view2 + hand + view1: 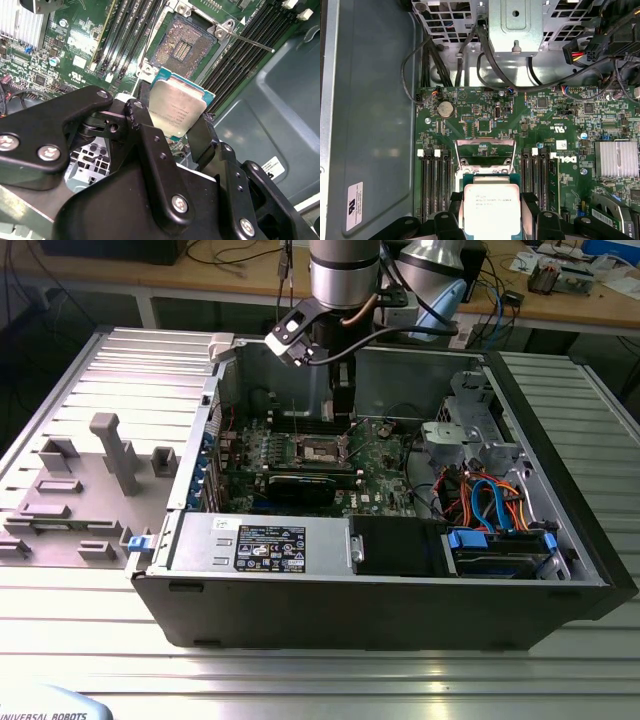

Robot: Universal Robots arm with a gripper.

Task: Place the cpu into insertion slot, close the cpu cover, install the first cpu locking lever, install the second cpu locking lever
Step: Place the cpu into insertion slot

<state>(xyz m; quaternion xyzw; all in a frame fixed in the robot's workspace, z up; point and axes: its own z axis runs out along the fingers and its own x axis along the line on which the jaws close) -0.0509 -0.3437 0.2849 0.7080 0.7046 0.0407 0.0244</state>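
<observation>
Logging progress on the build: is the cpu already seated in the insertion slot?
No, the gripper grips the cpu clear of the insertion slot, whose contacts lie bare.

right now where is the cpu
The cpu is clamped in the gripper, hovering above the green board and short of the open insertion slot, which sits between the long black memory slots in the second wrist view.

Likely a lab: opened computer case on slatted table, cluttered workbench.

Silver cpu nr open insertion slot; cpu cover up.
</observation>
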